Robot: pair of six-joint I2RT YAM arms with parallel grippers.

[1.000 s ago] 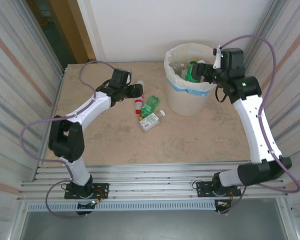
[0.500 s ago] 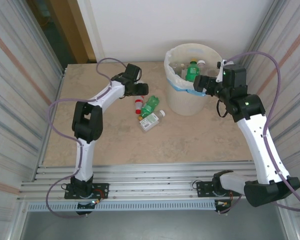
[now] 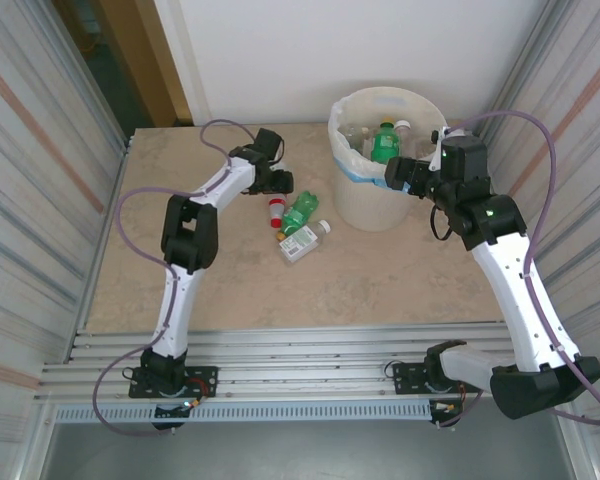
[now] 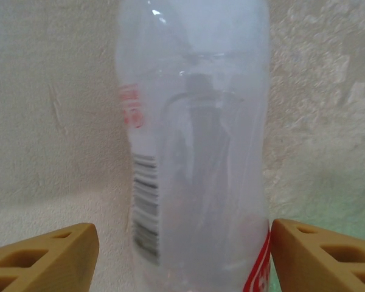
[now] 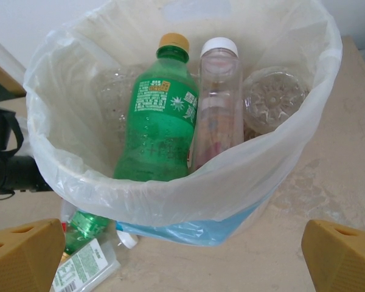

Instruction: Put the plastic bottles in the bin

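Left pincer [image 3: 279,183], narrower than a second ago, straddles clear bottle [image 4: 194,152] toward the tabletop [image 3: 230,290] far edge. One finger [image 4: 310,249] touches it, the other stands apart. Right pincer [image 3: 400,174], wide and empty, has backed off to the bin [image 3: 380,210] rim. Green bottle [image 5: 158,115] lies inside.

The table [image 3: 380,285] has a matt beige top with a mottled, stone-like pattern. The bin [image 3: 375,208] has a smooth cream plastic wall and is lined with a thin translucent plastic bag [image 5: 188,194], crinkled, faintly shiny and blue at its edge. Inside it, a green bottle [image 5: 155,121] is glossy plastic with a shiny printed label, and a clear bottle [image 5: 218,103] beside it has a smooth white cap. The cloudy bottle [image 4: 198,140] at the left gripper [image 4: 184,243] is smooth plastic. That gripper's fingers [image 4: 45,258] are matt tan plastic. The arm shells [image 3: 510,270] are glossy white, and the near frame [image 3: 300,355] is brushed metal.
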